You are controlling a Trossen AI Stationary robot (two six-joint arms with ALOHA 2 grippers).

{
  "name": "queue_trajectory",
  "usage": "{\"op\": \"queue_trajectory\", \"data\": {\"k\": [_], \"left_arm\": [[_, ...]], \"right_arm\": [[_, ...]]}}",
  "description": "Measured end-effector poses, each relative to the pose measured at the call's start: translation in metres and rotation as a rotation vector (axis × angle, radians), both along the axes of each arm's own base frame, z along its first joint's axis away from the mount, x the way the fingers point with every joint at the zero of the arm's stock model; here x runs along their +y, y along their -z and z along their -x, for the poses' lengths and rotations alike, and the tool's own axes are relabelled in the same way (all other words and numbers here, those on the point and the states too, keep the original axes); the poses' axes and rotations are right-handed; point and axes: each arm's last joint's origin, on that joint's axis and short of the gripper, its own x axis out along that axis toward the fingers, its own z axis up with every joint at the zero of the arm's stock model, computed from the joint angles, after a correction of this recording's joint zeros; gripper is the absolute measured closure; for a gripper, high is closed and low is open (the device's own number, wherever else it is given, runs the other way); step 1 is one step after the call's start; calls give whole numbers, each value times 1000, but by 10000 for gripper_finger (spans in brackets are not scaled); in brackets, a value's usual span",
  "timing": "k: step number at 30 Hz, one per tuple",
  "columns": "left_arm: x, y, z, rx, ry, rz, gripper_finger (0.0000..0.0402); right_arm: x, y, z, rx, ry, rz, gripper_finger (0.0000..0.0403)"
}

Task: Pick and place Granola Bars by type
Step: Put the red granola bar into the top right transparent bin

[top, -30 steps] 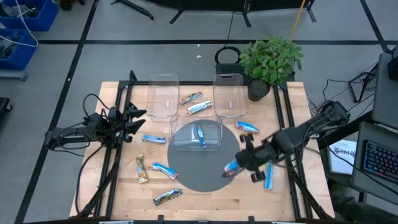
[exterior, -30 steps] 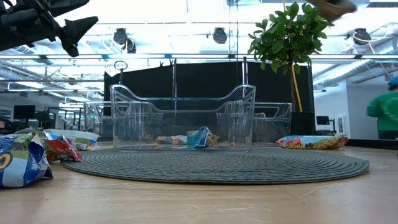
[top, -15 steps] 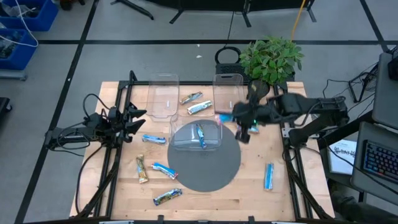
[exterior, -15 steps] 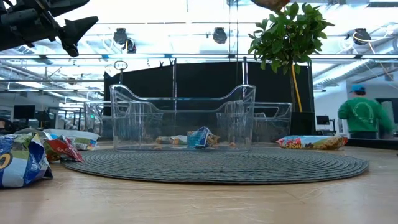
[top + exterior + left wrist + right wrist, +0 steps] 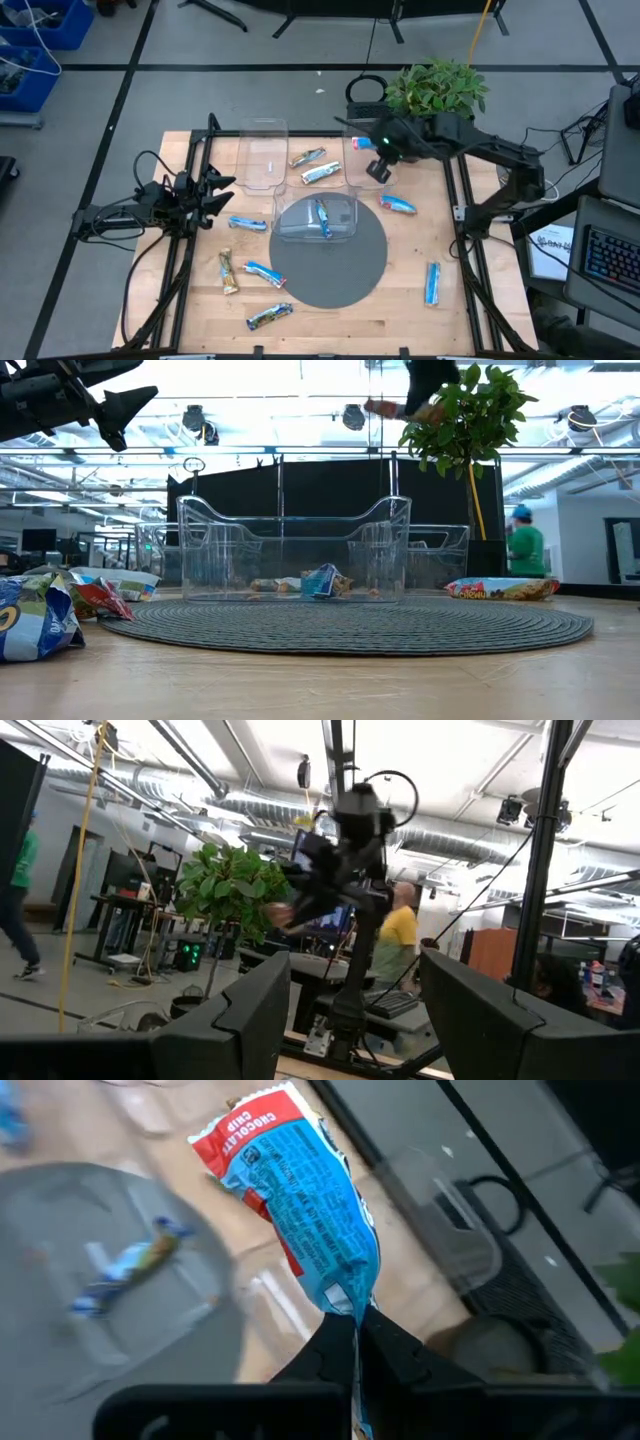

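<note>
My right gripper point(image 5: 378, 162) hangs above the far right clear bin point(image 5: 366, 135) and is shut on a bright blue granola bar point(image 5: 300, 1200) with a red end. In the low view this bar point(image 5: 383, 407) shows high above the table. Other bars lie flat on the table: two between the far bins point(image 5: 314, 166), one blue point(image 5: 397, 205), one blue point(image 5: 432, 283), several at the left and near side point(image 5: 262, 273). One silvery-blue bar point(image 5: 321, 217) lies in the centre bin. My left gripper point(image 5: 212, 193) waits open at the table's left edge. My right gripper pinches the blue bar by the crimped end of its wrapper point(image 5: 345, 1302) between its two shut fingers point(image 5: 385, 1342). The bar is lifted clear of everything. It sticks out lengthwise beyond the fingertips, its red end point(image 5: 245, 1132) farthest from them.
A third clear bin point(image 5: 263, 155) stands at the far left and the centre bin point(image 5: 315, 232) on a round grey mat point(image 5: 330, 285). A potted plant point(image 5: 432, 95) stands at the far right corner, close to my right arm. A person point(image 5: 524, 550) walks behind the table.
My right gripper, shut on the blue bar, has lifted it from the mat's near right edge. It has swung toward the far edge, past the centre bin, to above the far right bin. The person in the room behind has walked left.
</note>
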Motion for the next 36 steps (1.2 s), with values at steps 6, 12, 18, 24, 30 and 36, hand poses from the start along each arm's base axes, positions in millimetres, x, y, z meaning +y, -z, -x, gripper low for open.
{"op": "queue_trajectory", "data": {"k": [6, 12, 18, 24, 30, 36], "left_arm": [[0, 0, 0, 0, 0, 0, 176], [0, 0, 0, 0, 0, 0, 176], [0, 0, 0, 1, 0, 0, 176], [0, 0, 0, 0, 0, 0, 176], [0, 0, 0, 0, 0, 0, 176], [0, 0, 0, 0, 0, 0, 176]], "right_arm": [[-33, 17, -9, 103, 39, 21, 403], [-57, 36, -27, 111, 65, -27, 403], [-73, 55, -38, 94, 155, -18, 403], [-73, 84, -36, 132, 272, -34, 403], [-68, 110, -37, 132, 341, -65, 403], [-60, 130, -41, 94, 401, -89, 403]]}}
